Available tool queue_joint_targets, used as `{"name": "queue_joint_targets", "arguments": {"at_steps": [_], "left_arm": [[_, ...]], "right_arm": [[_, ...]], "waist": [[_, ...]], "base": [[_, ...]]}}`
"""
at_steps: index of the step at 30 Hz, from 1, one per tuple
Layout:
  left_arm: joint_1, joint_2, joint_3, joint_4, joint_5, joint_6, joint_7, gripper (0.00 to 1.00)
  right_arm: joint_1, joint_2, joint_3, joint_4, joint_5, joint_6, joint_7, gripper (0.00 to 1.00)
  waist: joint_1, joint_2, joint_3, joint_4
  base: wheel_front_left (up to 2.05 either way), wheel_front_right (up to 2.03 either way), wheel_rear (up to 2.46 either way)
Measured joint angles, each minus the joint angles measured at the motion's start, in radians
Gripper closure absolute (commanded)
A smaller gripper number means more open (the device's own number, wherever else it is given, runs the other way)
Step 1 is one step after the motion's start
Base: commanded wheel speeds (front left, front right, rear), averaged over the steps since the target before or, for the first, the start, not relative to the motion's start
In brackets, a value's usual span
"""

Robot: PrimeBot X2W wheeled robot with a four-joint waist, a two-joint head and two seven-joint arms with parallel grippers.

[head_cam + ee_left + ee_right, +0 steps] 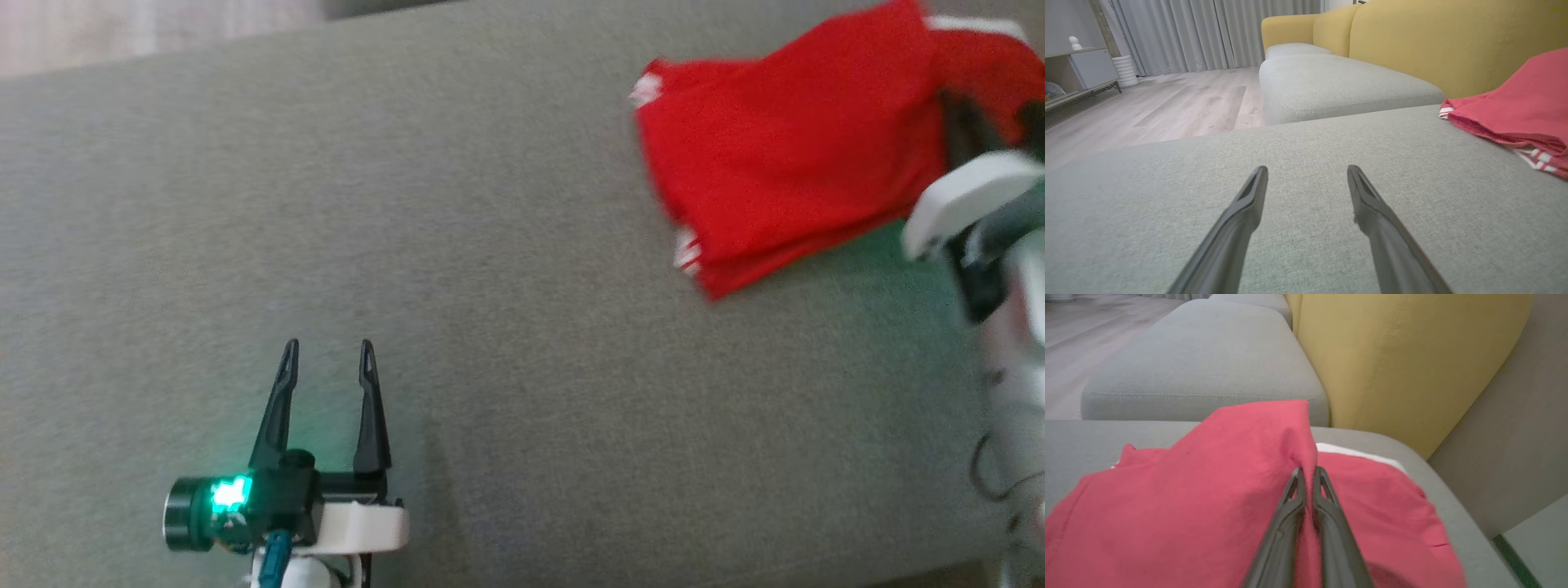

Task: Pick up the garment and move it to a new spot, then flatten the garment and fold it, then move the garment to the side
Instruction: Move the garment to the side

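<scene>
The garment (784,163) is red with white striped trim and lies bunched at the far right of the grey cushion (490,245). In the right wrist view my right gripper (1308,470) is shut on a raised fold of the garment (1208,498), which peaks at the fingertips and drapes down on both sides. Its pale wrist (971,200) shows blurred at the head view's right edge. My left gripper (329,347) is open and holds nothing, low over bare cushion at the lower left, far from the cloth. The left wrist view has those open fingers (1306,173) with the garment (1527,98) off to the right.
A yellow sofa back (1433,41) rises just behind the garment. Another grey seat cushion (1331,81) lies beyond a gap. Wooden floor (1147,110), curtains and a low cabinet (1081,69) are further off. Bare cushion stretches between the two grippers.
</scene>
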Motion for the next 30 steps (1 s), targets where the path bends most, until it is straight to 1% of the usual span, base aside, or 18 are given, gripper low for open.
{"name": "queue_joint_targets", "arguments": {"at_steps": [5,10,16,17,18,19,21,22,25,28,30], "left_arm": [[-0.029,0.001,0.001,0.000,0.007,-0.001,0.000,0.00],[-0.060,0.001,0.001,0.000,0.017,-0.008,0.000,0.00],[-0.066,0.001,0.003,0.000,0.017,-0.012,0.000,0.00],[-0.066,0.001,0.003,0.000,0.017,-0.014,0.000,0.00],[-0.066,0.001,0.005,0.001,0.017,-0.014,0.000,0.00],[-0.066,0.001,0.006,0.001,0.017,-0.014,0.000,0.00],[-0.066,0.001,0.009,0.001,0.017,-0.014,0.000,0.00],[-0.065,0.001,0.009,0.002,0.017,-0.017,0.000,0.00],[-0.064,0.001,0.011,0.002,0.015,-0.021,0.000,0.00],[-0.057,0.001,0.015,0.003,0.010,-0.027,0.000,0.00],[-0.049,0.001,0.017,0.006,-0.004,-0.035,0.000,0.00]], "right_arm": [[-0.042,-0.047,-0.060,-0.106,-0.044,0.000,0.039,1.00],[-0.053,-0.093,-0.116,-0.184,-0.057,0.000,0.093,1.00],[-0.049,-0.103,-0.172,-0.276,-0.072,0.000,0.151,1.00],[-0.045,-0.103,-0.183,-0.287,-0.076,0.000,0.161,0.81],[-0.038,-0.103,-0.194,-0.299,-0.084,0.000,0.172,0.46],[-0.028,-0.101,-0.204,-0.311,-0.098,0.000,0.179,0.00],[-0.007,-0.092,-0.225,-0.333,-0.115,0.000,0.184,0.00],[0.016,-0.076,-0.237,-0.353,-0.133,0.000,0.188,0.00],[0.055,-0.034,-0.244,-0.378,-0.138,0.000,0.190,0.00],[0.111,0.014,-0.239,-0.388,-0.125,0.000,0.187,0.00],[0.162,0.048,-0.225,-0.388,-0.090,0.000,0.176,0.00]], "waist": [[0.0000,0.0000,0.052,-0.037],[0.0001,0.0000,0.098,-0.054],[0.0000,0.0000,0.118,-0.053],[0.0000,0.0000,0.118,-0.052],[0.0000,0.0000,0.116,-0.051],[-0.0001,0.0000,0.113,-0.050],[-0.0001,0.0000,0.105,-0.049],[-0.0001,0.0000,0.093,-0.048],[-0.0002,0.0000,0.068,-0.045],[-0.0002,0.0000,0.035,-0.041],[-0.0002,0.0000,0.008,-0.037]], "base": [[0.00,0.00,0.00],[0.00,0.00,0.00],[0.00,0.00,0.00],[0.00,0.00,0.00],[0.00,0.00,0.00],[0.00,0.00,0.00],[0.00,0.00,0.00],[0.00,0.00,0.00],[0.00,0.00,0.00],[0.00,0.00,0.00],[0.00,0.00,0.00]]}}
